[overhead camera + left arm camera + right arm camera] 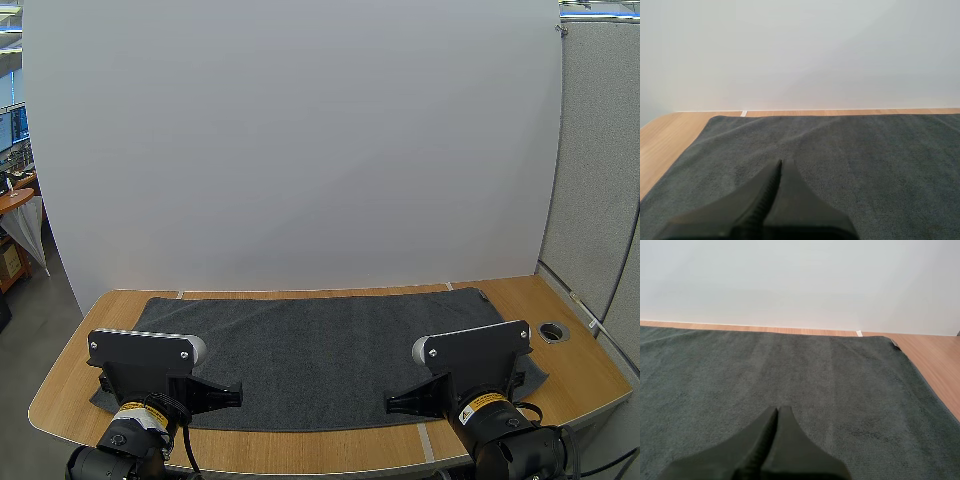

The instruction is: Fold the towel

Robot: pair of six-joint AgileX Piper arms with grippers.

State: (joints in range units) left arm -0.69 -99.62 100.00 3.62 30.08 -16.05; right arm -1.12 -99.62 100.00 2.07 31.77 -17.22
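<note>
While towel (320, 350) lies flat on table (575, 375), left claw (780, 163), right claw (778, 411) closed, empty.

Towel (320, 350): dark grey, spread flat and unfolded across the bench (560, 385), long side running left-right. Faint ripples near its left end, small tag at far right corner.
</note>
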